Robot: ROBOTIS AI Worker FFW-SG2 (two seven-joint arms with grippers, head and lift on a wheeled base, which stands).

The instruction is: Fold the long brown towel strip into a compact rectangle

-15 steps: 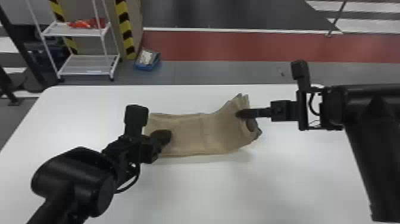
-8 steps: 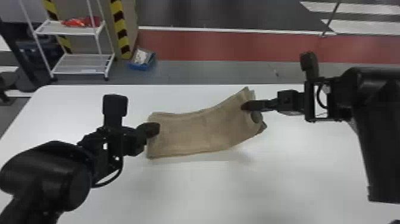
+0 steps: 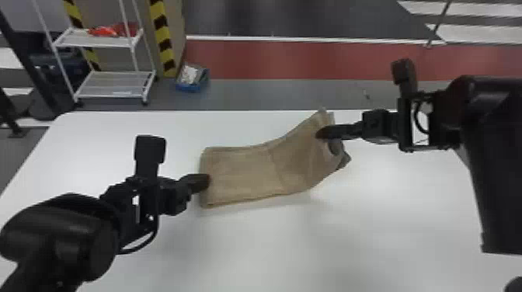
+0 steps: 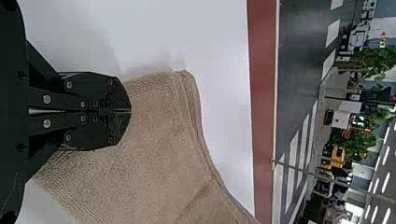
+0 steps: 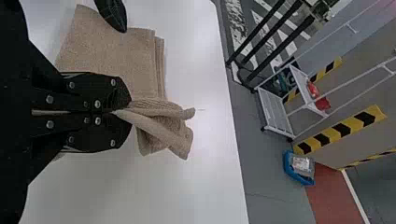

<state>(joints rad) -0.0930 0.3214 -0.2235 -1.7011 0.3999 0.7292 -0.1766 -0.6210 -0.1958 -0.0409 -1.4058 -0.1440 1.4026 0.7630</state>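
The brown towel [image 3: 244,171] lies folded in layers on the white table, its right end lifted and bent. At that end my right gripper [image 3: 326,136] pinches the towel; in the right wrist view the closed fingers of the right gripper [image 5: 128,112] hold a bunched fold of the towel [image 5: 112,56]. My left gripper [image 3: 204,181] is at the towel's left edge, seen from the head. From the left wrist, the left gripper [image 4: 130,111] has its fingers together over the edge of the towel [image 4: 154,140]; whether cloth is between them I cannot tell.
The white table [image 3: 272,240] extends around the towel on all sides. Beyond its far edge, on the floor, stand a white wire shelf [image 3: 112,83] and a blue bin [image 3: 190,83]. Both forearms reach in over the table's sides.
My left gripper has moved left and back from on top of the towel to its left edge. The right gripper has shifted slightly with the towel's end, which stands higher than before.
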